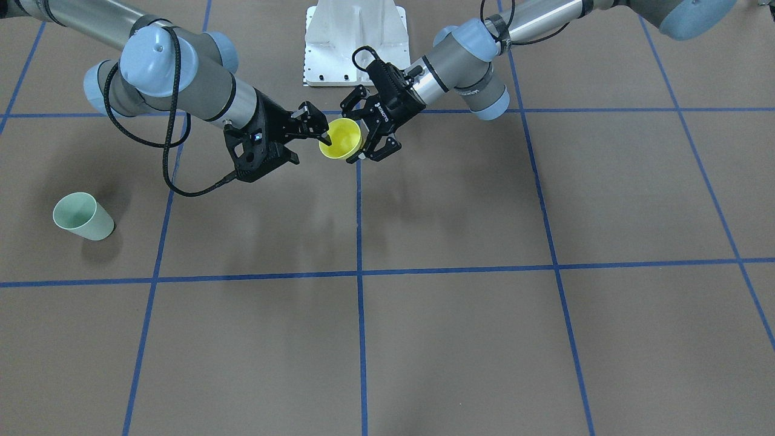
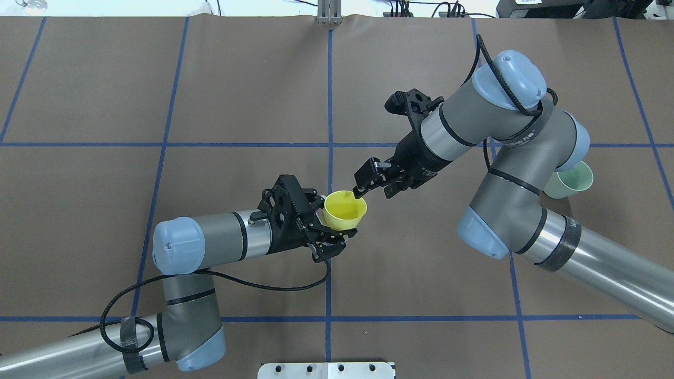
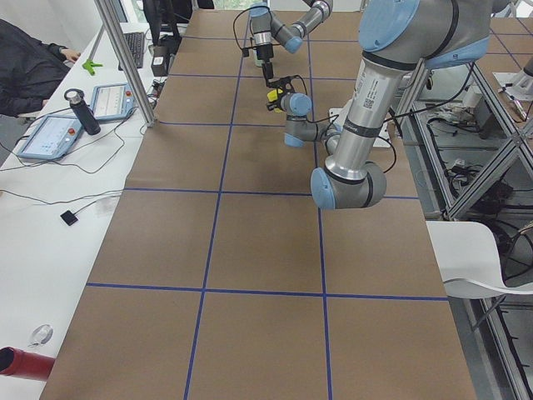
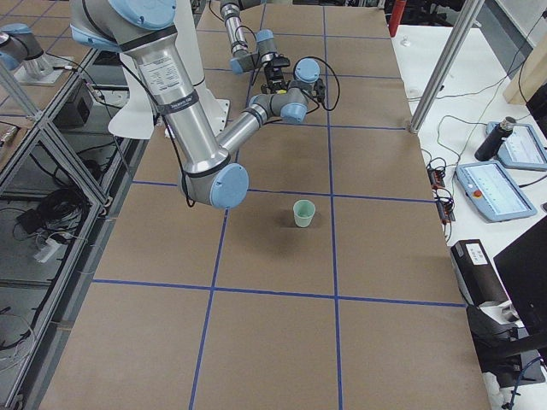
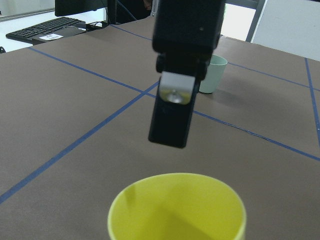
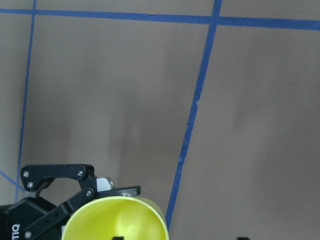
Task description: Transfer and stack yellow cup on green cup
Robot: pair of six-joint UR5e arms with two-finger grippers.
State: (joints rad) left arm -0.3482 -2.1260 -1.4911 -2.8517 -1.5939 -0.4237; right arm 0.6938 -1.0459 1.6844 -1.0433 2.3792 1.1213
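The yellow cup (image 1: 341,138) is held above the table's middle, upright, rim up, near the robot's base. My left gripper (image 1: 356,134) is shut on its side wall; it also shows in the overhead view (image 2: 331,223). My right gripper (image 1: 319,128) is open at the cup's rim, one finger just over the opening and the other outside. The left wrist view shows that finger (image 5: 172,115) above the cup (image 5: 175,210). The green cup (image 1: 83,216) stands upright on the table far to my right. It is partly hidden behind my right arm in the overhead view (image 2: 571,179).
The brown table cover (image 1: 460,339) carries a blue tape grid. The white robot base plate (image 1: 354,42) lies close behind the cup. Teach pendants, a bottle and an operator (image 3: 25,67) are at the desk beside the table.
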